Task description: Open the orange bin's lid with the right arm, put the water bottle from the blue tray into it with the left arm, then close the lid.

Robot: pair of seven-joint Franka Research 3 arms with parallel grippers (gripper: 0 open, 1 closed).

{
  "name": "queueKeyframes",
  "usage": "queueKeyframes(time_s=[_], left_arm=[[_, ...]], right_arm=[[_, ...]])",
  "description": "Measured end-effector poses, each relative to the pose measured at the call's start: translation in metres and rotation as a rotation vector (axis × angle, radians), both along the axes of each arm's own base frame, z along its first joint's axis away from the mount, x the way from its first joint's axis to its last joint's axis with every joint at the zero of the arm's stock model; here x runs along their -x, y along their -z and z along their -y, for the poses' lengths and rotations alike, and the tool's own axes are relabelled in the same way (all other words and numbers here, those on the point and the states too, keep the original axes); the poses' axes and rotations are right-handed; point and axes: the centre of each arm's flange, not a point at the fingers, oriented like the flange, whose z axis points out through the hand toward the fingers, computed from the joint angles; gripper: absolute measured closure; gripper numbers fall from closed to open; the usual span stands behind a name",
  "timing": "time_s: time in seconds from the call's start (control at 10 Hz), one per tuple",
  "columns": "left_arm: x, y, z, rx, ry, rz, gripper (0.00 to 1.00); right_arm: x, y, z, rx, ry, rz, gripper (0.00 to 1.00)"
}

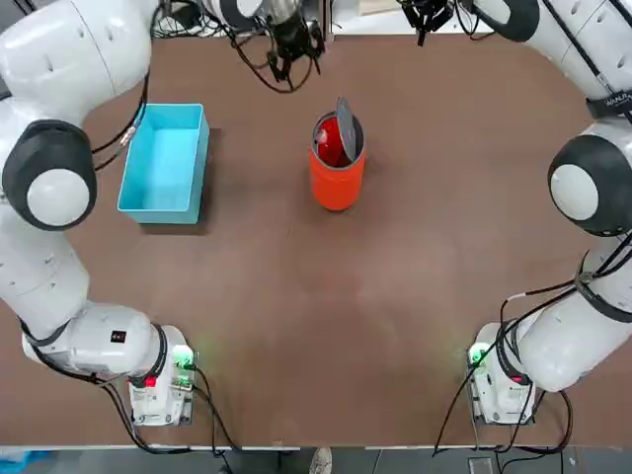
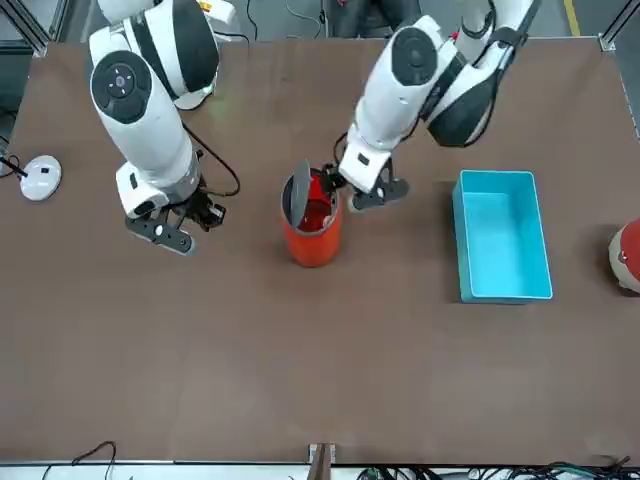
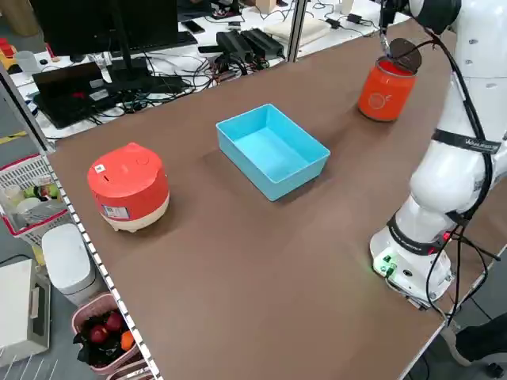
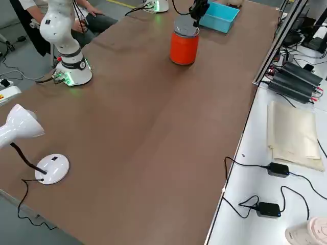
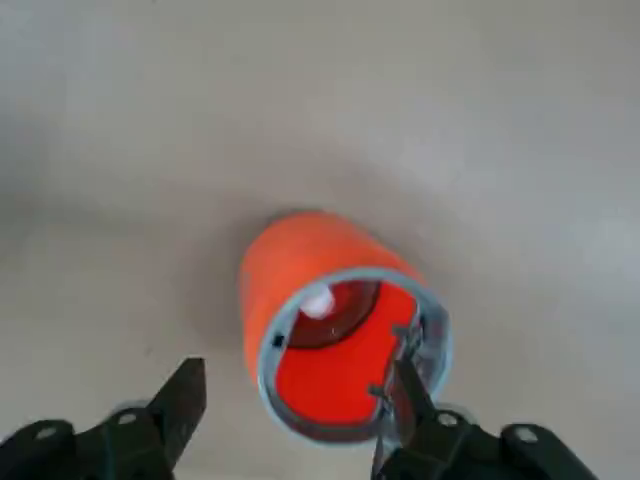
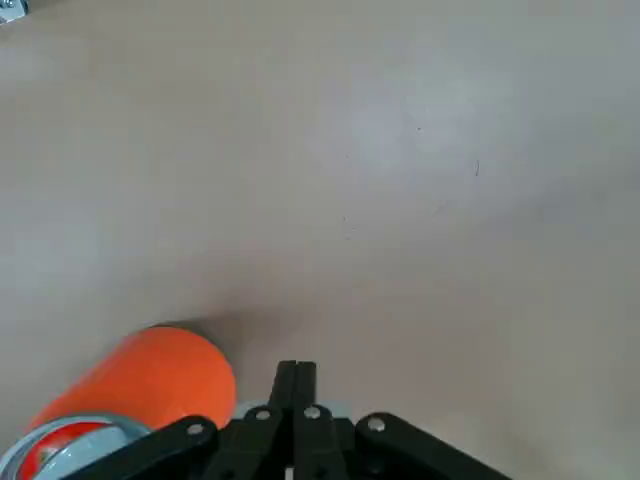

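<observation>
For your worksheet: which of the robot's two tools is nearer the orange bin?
The left tool, open, sits just beside the orange bin's rim, by its tilted lid. The right tool, shut, hangs farther off on the bin's other side.

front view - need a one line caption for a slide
Open left gripper beside the orange bin, its lid tipped up; blue tray empty; shut right gripper off to the side.
</observation>
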Motion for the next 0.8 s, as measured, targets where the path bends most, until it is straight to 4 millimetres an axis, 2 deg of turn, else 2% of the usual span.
queueKeyframes(time_s=[0.2, 0.3, 0.5, 0.7, 0.8], left_arm=[[-0.035, -0.015, -0.067, -0.044, -0.043, 0.006, 0.07], [-0.050, -0.018, -0.107, -0.073, -0.018, 0.001, 0.04], [-0.070, -0.024, -0.182, -0.115, 0.044, -0.015, 0.01], [-0.075, -0.032, -0.237, -0.146, 0.111, -0.024, 0.01], [-0.073, -0.036, -0.260, -0.162, 0.139, -0.018, 0.01]], right_arm=[[0.001, 0.001, -0.003, -0.002, -0.005, -0.002, 0.98], [0.007, 0.005, -0.014, -0.006, -0.023, -0.010, 0.98], [0.035, 0.025, -0.070, -0.013, -0.036, -0.003, 0.98], [0.072, 0.038, -0.129, -0.021, -0.050, 0.015, 0.98], [0.089, 0.046, -0.149, -0.018, -0.067, 0.013, 0.98]])
